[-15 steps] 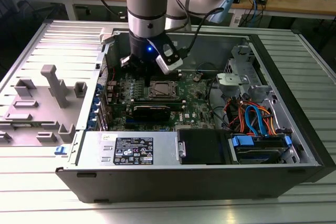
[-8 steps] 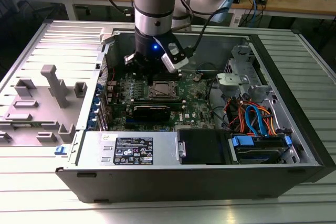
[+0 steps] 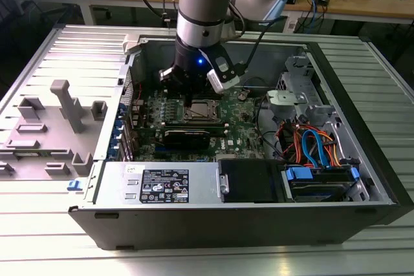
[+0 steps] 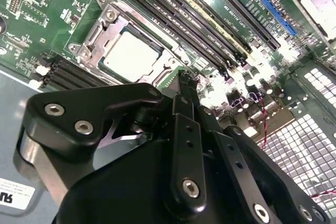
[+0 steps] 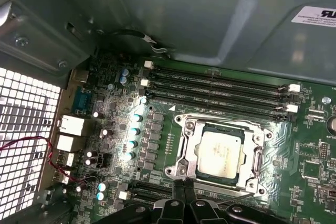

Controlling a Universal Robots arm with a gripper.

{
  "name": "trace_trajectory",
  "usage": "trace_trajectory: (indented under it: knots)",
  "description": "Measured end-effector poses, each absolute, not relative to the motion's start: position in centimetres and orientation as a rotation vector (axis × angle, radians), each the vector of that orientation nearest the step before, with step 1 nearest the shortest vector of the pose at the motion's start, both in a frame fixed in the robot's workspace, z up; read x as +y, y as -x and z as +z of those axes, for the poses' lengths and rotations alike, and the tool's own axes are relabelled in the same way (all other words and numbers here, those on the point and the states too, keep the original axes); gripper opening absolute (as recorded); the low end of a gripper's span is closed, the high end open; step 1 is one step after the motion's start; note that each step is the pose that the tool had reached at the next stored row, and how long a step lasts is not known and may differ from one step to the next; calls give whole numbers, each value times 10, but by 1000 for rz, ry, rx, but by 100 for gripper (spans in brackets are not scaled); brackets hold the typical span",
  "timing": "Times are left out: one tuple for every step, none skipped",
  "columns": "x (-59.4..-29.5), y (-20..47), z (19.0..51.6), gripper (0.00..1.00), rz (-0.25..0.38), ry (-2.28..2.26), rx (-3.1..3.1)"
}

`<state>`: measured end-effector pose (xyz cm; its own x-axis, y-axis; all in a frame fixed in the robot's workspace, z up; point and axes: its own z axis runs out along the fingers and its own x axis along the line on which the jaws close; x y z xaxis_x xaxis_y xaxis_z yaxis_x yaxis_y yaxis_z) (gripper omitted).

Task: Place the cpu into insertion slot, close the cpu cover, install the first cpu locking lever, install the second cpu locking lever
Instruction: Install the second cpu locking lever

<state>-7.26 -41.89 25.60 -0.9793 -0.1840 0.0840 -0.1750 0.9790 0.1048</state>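
Right now the gripper (image 3: 188,103), fingers pinched together on nothing, hangs just above the insertion slot (image 3: 200,112) in the centre of the exterior view. Inside it, in both wrist views, the cpu (image 5: 221,153) (image 4: 133,55) lies framed by the closed cpu cover (image 5: 191,152) (image 4: 100,35).

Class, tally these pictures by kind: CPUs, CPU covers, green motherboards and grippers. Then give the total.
cpu: 1
cpu cover: 1
green motherboard: 1
gripper: 1
Total: 4
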Motion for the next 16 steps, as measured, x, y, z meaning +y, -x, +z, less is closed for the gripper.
trace_trajectory:
  knots:
    - [-419,73,256,11,-148,-276,-3032]
    - [-419,73,256,11,-148,-276,-3032]
    - [-419,73,256,11,-148,-276,-3032]
    - [-419,73,255,11,-148,-276,-3032]
    - [-419,73,255,11,-148,-276,-3032]
    - [-419,73,255,11,-148,-276,-3032]
    - [-419,73,255,11,-148,-276,-3032]
    - [-419,73,255,11,-148,-275,-3032]
    - [-419,73,255,11,-148,-276,-3032]
    - [-419,73,255,11,-148,-276,-3032]
    - [-419,73,255,11,-148,-276,-3032]
    - [-419,73,255,11,-148,-276,-3032]
    - [-419,73,255,11,-148,-275,-3032]
    - [-419,73,255,11,-148,-275,-3031]
    - [-419,73,255,11,-149,-275,-3030]
    - [-419,72,255,11,-150,-275,-3026]
